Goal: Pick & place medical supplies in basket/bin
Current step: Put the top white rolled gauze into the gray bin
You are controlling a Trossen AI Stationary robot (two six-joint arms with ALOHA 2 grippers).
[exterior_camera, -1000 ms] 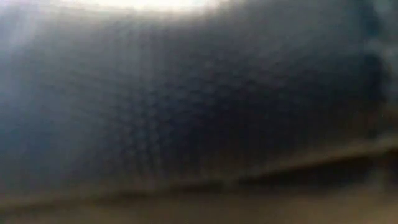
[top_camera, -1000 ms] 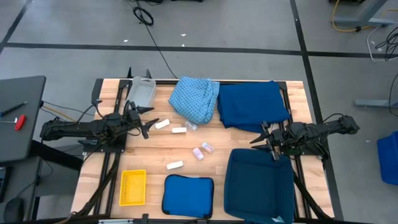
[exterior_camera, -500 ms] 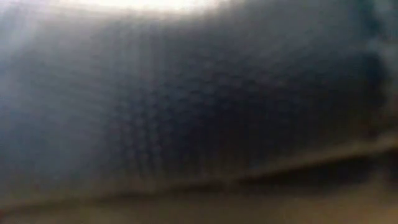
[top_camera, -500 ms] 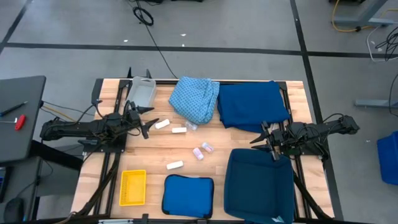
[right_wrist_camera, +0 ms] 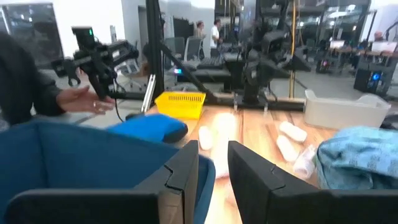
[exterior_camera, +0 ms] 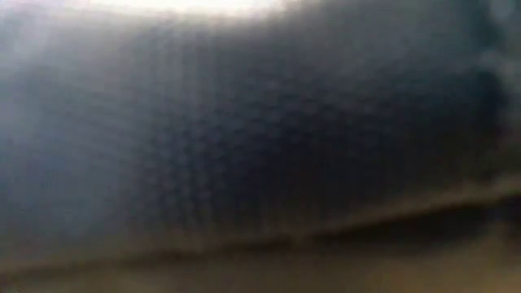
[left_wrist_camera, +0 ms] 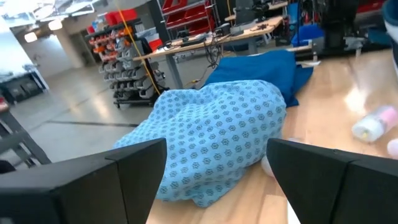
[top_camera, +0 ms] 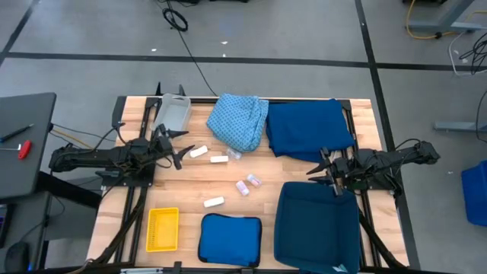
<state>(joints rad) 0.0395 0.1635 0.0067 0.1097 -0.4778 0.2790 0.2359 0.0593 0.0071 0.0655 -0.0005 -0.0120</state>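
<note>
Baskets and bin empty, supplies loose on the table.
White packets (top_camera: 214, 202) lie between grey tray (top_camera: 173, 113), yellow basket (top_camera: 162, 228) and dark blue bin (top_camera: 316, 221); left gripper (top_camera: 176, 148) spread, right gripper (top_camera: 319, 169) narrowly parted, gripping nothing.

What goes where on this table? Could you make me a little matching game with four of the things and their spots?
Things:
1. yellow basket
2. grey tray
3. big dark blue bin
4. patterned light blue cloth

Places:
A. far edge of the table, in the left arm's corner
B. near edge, in the left arm's corner
C. far side, around the middle, next to the dark blue cloth
D. near edge, on the right arm's side

Pairs: 1-B, 2-A, 3-D, 4-C
</note>
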